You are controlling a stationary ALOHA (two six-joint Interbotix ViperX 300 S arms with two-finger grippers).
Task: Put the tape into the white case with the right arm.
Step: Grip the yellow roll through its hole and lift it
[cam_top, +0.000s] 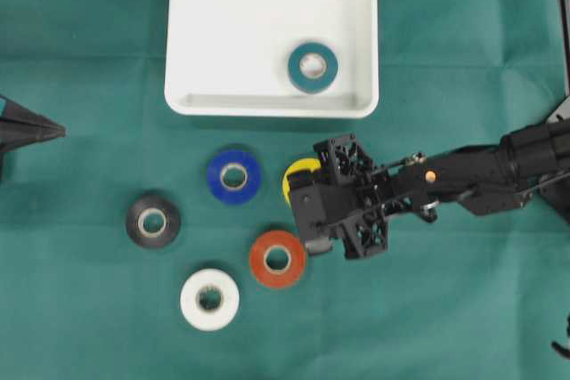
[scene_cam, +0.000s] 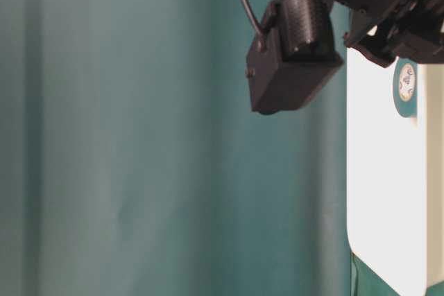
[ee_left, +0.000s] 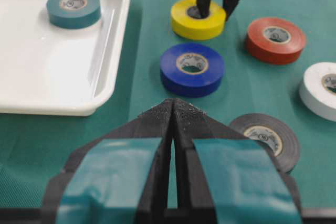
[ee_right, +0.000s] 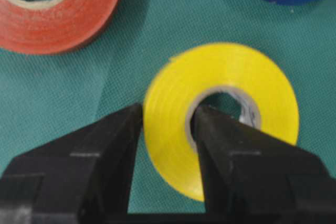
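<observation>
one tape roll lies inside the case, others outside

Blue roll stands beside yellow roll, outside white case.

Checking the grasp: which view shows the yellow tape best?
Right wrist view: yellow tape fills the frame, one finger in its core, one outside. Left wrist view shows it whole but farther. Overhead, the right tool mostly hides it. Table-level: not visible.

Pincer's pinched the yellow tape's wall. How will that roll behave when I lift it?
The yellow tape looks rigid and probably light. Held by one wall, one right pincer finger in its core, it may swing or tilt. Its glossy surface could slip. Dropped on edge, it would likely roll.
</observation>
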